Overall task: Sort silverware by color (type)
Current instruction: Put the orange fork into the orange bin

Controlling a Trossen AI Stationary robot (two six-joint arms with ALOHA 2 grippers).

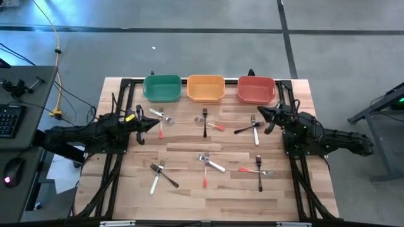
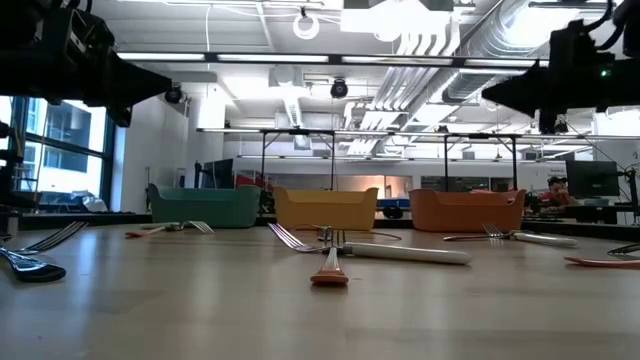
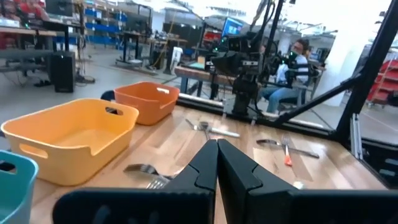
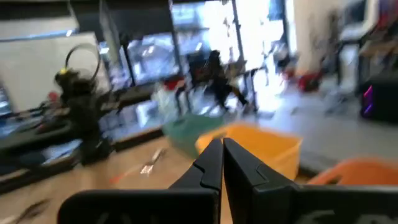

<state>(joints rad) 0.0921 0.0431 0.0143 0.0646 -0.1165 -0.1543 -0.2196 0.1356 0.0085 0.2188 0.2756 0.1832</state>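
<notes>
Slim forks and utensils with black, silver-white or red handles lie flat on the wooden table in small crossed clusters. One cluster (image 1: 163, 120) is just ahead of my left gripper (image 1: 154, 123). Another cluster (image 1: 252, 128) is beside my right gripper (image 1: 261, 112). Others lie at centre (image 1: 207, 123) and toward the near edge (image 1: 161, 173), (image 1: 207, 165), (image 1: 259, 170). Both grippers hover above the table, shut and empty, as the left wrist view (image 3: 217, 155) and the right wrist view (image 4: 222, 155) show.
A green bin (image 1: 162, 88), an orange-yellow bin (image 1: 206, 88) and a red bin (image 1: 256, 89) stand in a row along the far edge. Black frame rails (image 1: 113, 170) run down both table sides. A desk with a keyboard (image 1: 9, 120) stands left of the table.
</notes>
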